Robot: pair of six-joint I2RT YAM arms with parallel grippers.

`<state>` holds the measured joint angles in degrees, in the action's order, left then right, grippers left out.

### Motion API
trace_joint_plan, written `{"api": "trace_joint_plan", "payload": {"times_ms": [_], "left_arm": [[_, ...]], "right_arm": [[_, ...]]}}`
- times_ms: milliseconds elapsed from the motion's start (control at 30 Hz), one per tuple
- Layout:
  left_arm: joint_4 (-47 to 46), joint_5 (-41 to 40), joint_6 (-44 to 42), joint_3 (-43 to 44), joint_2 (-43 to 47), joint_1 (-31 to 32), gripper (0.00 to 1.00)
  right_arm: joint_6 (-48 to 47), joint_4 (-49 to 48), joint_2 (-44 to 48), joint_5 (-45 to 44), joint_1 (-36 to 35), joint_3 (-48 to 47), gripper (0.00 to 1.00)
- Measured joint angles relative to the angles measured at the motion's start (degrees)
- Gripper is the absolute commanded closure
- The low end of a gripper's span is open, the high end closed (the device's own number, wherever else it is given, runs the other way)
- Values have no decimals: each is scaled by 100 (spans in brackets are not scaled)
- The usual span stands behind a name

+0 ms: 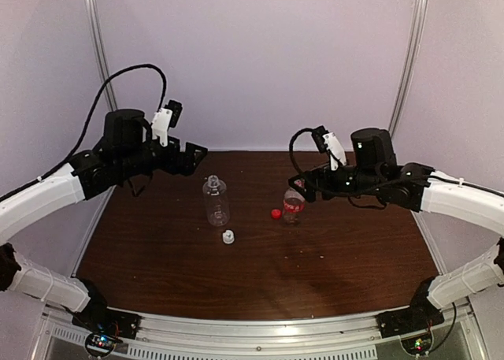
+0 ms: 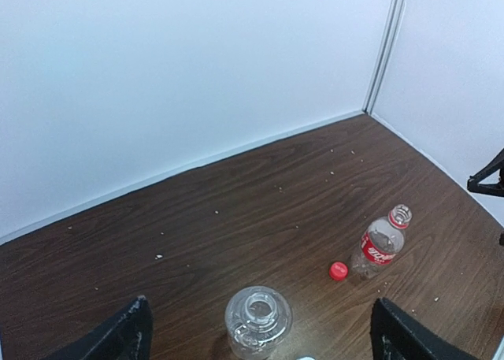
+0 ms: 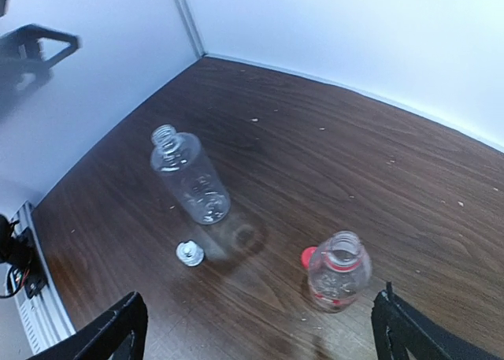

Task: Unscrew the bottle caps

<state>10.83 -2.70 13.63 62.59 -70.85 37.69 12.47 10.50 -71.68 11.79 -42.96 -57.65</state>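
Observation:
The taller plain bottle [image 1: 215,201] stands upright with an open mouth; the white cap [image 1: 227,236] lies on the table just in front of it. The shorter red-label bottle [image 1: 294,205] also stands open, with the red cap [image 1: 276,213] on the table at its left. My left gripper [image 1: 192,150] is open and empty, raised above and left of the plain bottle [image 2: 258,321]. My right gripper [image 1: 302,183] is open and empty, raised above and right of the red-label bottle [image 3: 339,273]. The white cap [image 3: 190,254] and red cap [image 3: 307,256] also show in the right wrist view.
The brown wooden table [image 1: 331,257] is walled by white panels at the back and sides. A metal rail [image 1: 260,328] with the arm bases runs along the near edge. Small crumbs dot the tabletop [image 2: 236,218].

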Motion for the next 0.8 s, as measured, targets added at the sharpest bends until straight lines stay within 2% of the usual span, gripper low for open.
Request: {"api": "trace_joint_plan", "payload": {"times_ms": [233,500,800], "left_arm": [[420,-424,61,-50,916,-20,2],[621,-1147,79,-645,2341,-61,2],[629,-1773,-282,-885,2577,-94,2]], "right_arm": [[192,658,173,-1204,264,-415,0],[205,1222,437,-1436,739,-776,0],[-127,1384,778,-1814,1250,-874,0]]}}
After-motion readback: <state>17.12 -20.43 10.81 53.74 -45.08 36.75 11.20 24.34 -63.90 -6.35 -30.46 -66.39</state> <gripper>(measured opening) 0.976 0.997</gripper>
